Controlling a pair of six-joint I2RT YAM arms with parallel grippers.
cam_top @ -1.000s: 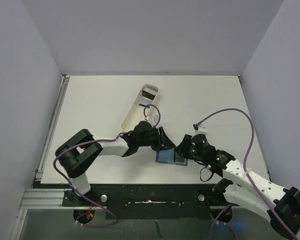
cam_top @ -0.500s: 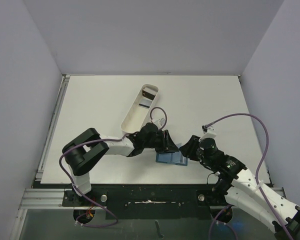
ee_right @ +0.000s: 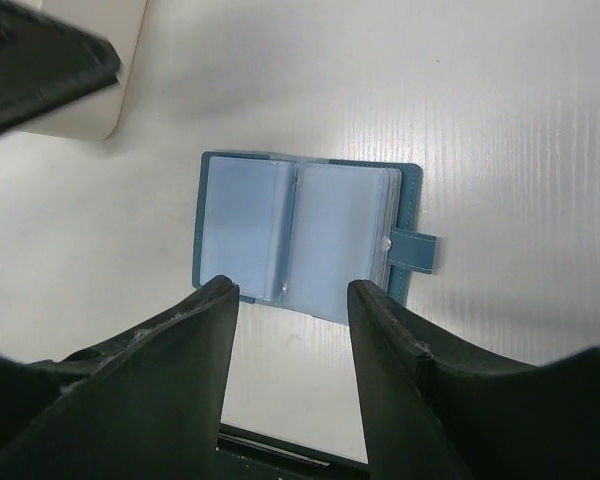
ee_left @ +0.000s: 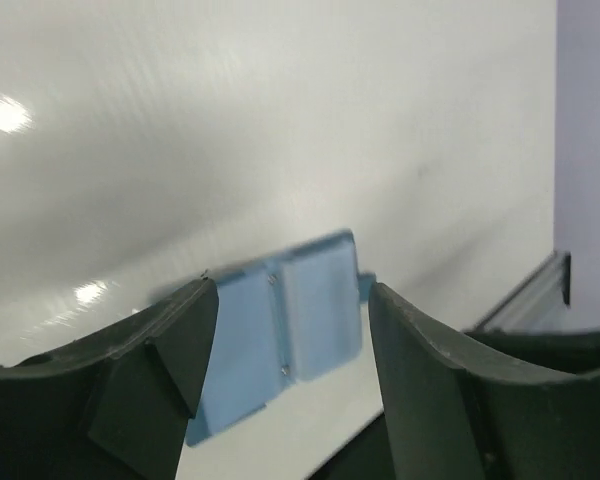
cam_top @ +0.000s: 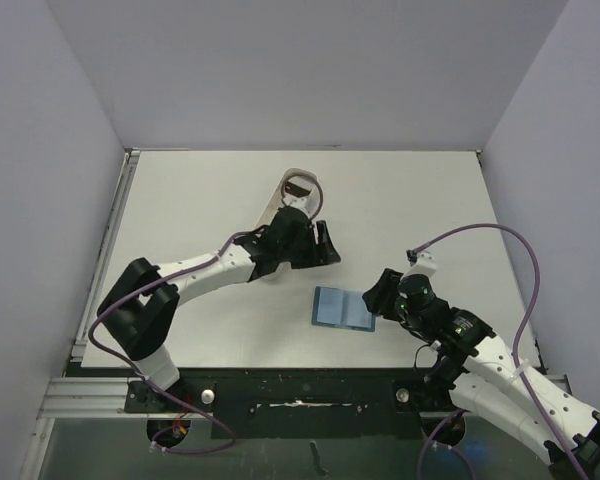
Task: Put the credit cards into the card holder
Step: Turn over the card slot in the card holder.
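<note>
White table [cam_top: 430, 200] carries a long white tray [ee_right: 100, 100] beyond and left of the card holder [cam_top: 342, 309], with the tray's near end under the left arm. Left gripper [ee_left: 292, 300] hangs beyond the card holder, clear of it, fingers spread wide with nothing between them. Right gripper [ee_right: 290, 290] hangs just right of it, fingers likewise parted and empty. Card holder lies flat and spread open, clear pockets up, snap tab toward the right gripper; one dark credit card [cam_top: 300, 186] rests in the tray end farthest from it.

white table [cam_top: 430, 200], plain pale grey walls [cam_top: 310, 70] on three sides, metal rail [cam_top: 85, 405] along near edge
</note>
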